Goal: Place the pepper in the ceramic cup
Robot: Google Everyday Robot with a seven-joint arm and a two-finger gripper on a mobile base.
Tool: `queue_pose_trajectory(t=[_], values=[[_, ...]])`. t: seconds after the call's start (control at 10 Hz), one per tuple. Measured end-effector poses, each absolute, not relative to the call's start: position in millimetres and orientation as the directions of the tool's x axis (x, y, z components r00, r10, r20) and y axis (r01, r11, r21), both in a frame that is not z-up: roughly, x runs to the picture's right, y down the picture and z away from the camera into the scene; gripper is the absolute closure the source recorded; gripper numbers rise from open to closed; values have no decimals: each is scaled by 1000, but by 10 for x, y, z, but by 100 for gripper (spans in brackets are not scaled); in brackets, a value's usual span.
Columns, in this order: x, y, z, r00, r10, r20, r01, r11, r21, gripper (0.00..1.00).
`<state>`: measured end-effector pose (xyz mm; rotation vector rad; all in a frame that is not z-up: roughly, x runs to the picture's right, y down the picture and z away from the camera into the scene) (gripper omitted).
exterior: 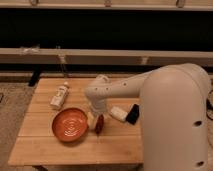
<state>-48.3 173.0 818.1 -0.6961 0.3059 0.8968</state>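
Note:
The pepper (99,123) is a small dark red piece standing on the wooden table (55,147), just right of the round orange-red plate (71,125). A pale finger of my gripper reaches down between the plate's rim and the pepper. My gripper (96,115) hangs from the white wrist (99,94) directly above the pepper, and appears open with nothing held.
A white bottle with a label (59,95) lies at the table's back left. A white object (118,113) and a black object (133,114) lie right of the pepper. My bulky white arm (170,115) covers the table's right side. A long bench (100,55) runs behind.

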Motion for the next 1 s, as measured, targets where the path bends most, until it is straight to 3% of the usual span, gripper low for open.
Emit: queue_pose_trajectory(t=[0.4, 1.0], values=[[-634, 1800, 8127, 624, 578, -526, -780, 430, -454, 20], [-181, 1642, 8289, 496, 629, -599, -865, 294, -407, 20]])
